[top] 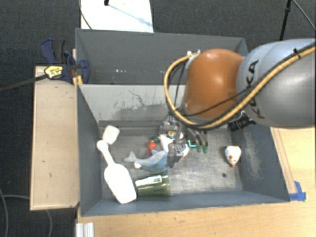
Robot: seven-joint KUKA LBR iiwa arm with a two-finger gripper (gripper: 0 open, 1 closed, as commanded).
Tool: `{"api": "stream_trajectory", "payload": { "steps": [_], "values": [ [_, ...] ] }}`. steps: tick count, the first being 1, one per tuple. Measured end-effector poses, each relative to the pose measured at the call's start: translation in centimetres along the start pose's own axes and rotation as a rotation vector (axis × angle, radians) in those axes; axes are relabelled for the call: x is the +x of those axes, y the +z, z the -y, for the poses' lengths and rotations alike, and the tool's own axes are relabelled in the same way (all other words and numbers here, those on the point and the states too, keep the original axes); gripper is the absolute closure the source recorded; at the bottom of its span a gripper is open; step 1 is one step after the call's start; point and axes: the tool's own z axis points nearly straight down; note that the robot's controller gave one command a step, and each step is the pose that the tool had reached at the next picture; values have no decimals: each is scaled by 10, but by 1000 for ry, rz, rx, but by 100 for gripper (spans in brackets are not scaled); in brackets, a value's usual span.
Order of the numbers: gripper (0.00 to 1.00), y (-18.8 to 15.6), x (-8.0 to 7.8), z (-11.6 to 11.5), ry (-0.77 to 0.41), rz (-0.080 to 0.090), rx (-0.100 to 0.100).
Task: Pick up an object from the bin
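Over the middle of the bin (126,102), my gripper (174,151) is down at a small heap (157,147), just beside a pale blue shark-shaped toy (150,161). Spread or closed: I cannot tell. White scoop (117,179) lies left, green cup (154,185) beside it.

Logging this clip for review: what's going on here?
The arm's claw is down in the middle of the grey bin, at a pale blue fish-like toy with a small red piece beside it. A white scoop lies at the left, a green cup on its side at the front, a white-and-orange toy at the right. Whether it grips anything cannot be told.
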Motion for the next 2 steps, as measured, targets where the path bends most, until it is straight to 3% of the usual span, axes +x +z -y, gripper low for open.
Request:
{"api": "stream_trajectory", "payload": {
  "steps": [1, 2],
  "values": [
    [0, -4, -2, 1, 4, 8, -1],
    [0, 33, -11, 0, -124, 11, 0]
  ]
}}
